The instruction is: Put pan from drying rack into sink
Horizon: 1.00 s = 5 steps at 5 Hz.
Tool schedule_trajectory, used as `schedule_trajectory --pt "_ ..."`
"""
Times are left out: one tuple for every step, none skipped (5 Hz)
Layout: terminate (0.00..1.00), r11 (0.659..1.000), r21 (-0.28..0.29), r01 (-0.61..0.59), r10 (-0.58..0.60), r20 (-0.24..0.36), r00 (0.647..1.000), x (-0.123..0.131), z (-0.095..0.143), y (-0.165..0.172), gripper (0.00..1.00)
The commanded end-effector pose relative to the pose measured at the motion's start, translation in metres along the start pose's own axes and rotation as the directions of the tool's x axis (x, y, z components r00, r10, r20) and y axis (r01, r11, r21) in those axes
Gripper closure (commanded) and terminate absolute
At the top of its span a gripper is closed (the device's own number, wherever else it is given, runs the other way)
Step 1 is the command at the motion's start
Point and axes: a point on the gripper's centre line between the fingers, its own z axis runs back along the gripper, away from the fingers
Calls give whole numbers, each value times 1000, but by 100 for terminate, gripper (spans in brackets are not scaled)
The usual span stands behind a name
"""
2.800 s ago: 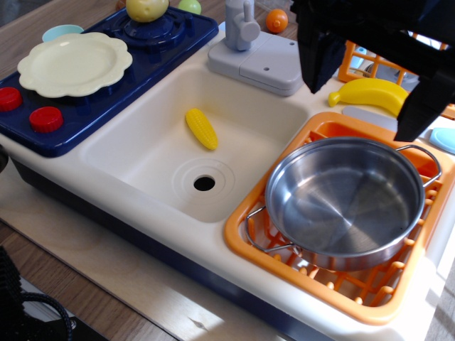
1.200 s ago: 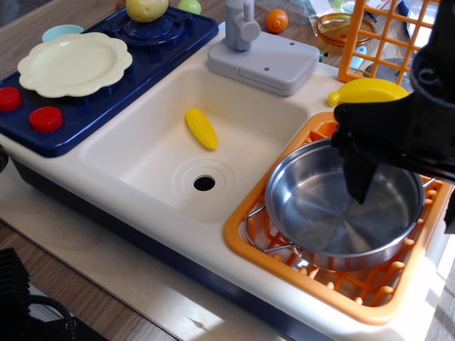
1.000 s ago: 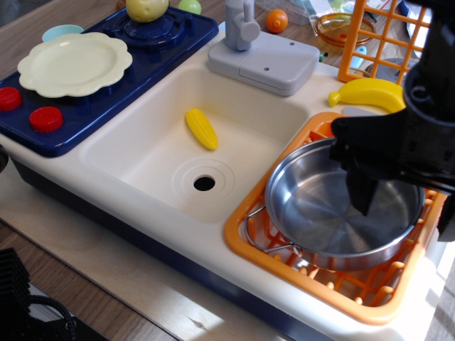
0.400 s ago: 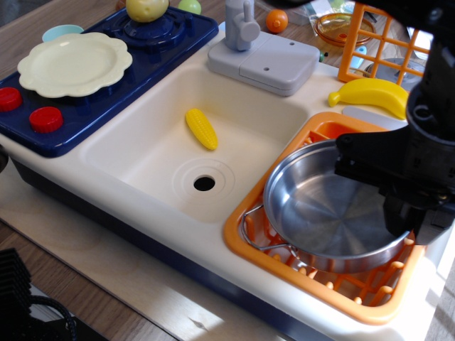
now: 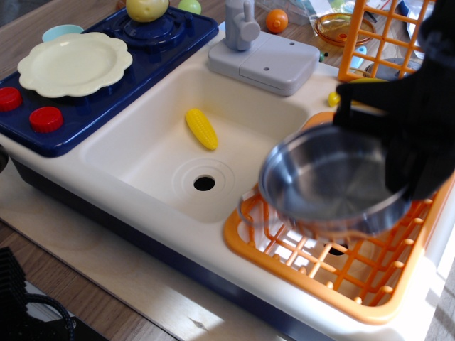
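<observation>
Lifted since the earlier frame, the round shiny stainless-steel pan now hangs blurred above the low orange plastic drying rack, whose slatted bottom has come into sight beneath it. Clamped on the pan's right rim is the black gripper, its jaws closed on the metal. Left of the rack, the cream-white rectangular sink holds a yellow toy corn cob near its round drain hole.
</observation>
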Motion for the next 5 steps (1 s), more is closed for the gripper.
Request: schedule_trajectory --pt "0 997 62 51 -51 0 999 13 48 26 100" --pt "0 992 79 103 -104 16 994 12 50 60 100" --pt "0 980 111 165 -170 38 985 9 43 98 100" --pt "0 971 131 200 -212 83 974 3 26 122 100" --pt "0 968 116 224 -240 149 959 -5 1 128 0"
